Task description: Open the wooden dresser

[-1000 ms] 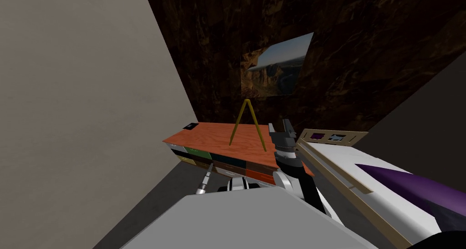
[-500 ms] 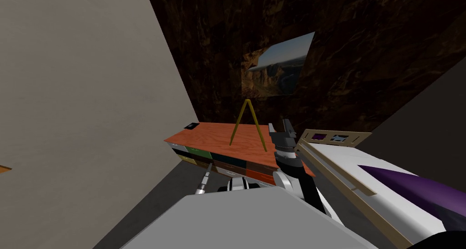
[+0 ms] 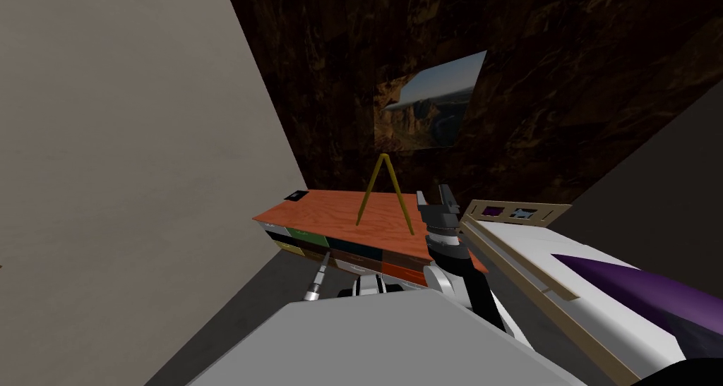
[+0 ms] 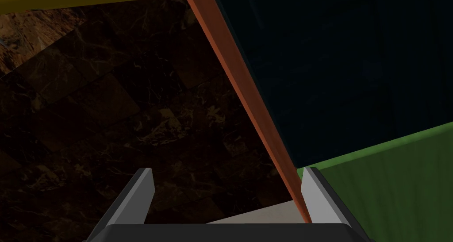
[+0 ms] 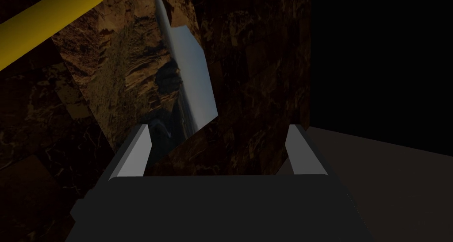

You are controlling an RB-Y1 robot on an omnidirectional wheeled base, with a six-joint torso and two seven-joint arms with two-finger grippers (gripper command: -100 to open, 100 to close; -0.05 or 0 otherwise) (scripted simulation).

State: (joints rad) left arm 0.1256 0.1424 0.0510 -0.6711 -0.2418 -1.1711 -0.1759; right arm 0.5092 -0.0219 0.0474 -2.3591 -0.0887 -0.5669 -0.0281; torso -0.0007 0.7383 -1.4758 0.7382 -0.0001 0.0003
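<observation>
Dresser (image 3: 339,216) against dark marbled wall, bed (image 3: 536,262) at its right end. Left gripper (image 4: 226,170) spread open at drawer fronts, 1 finger by green front (image 4: 389,186). Right gripper (image 5: 219,128) likewise open, raised at dresser's right end.

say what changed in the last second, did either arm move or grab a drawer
Nothing visibly changed. The left gripper stays open at the front of the dresser, close to the dark blue drawer and the green drawer, holding nothing. The right gripper stays open, raised beside the dresser top. No drawer is pulled out.
</observation>
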